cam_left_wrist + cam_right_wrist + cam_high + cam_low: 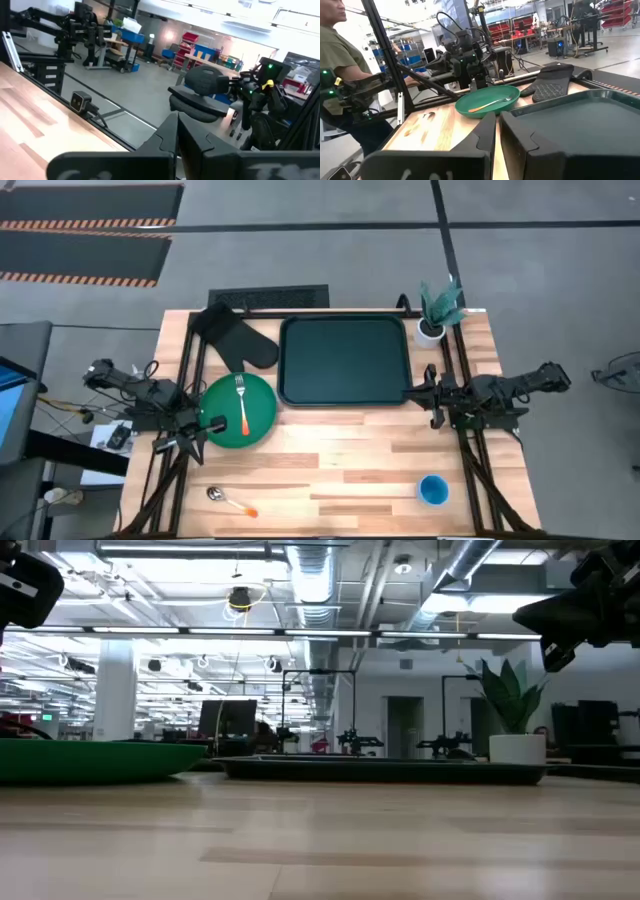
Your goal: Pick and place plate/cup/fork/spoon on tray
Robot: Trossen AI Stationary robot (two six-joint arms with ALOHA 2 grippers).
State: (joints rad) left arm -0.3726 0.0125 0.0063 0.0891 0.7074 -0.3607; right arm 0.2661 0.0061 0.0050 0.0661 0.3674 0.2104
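The fork lies on the plate, left of the tray. The oven mitt sits behind the plate; spoon and cup lie before the tray, well apart.

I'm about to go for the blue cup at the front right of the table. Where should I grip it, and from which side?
Grip the cup by its rim, coming straight down from above with the right gripper, probably one finger inside and one outside. It stands upright, mouth open upward, alone on bare table, so nothing blocks a vertical approach.
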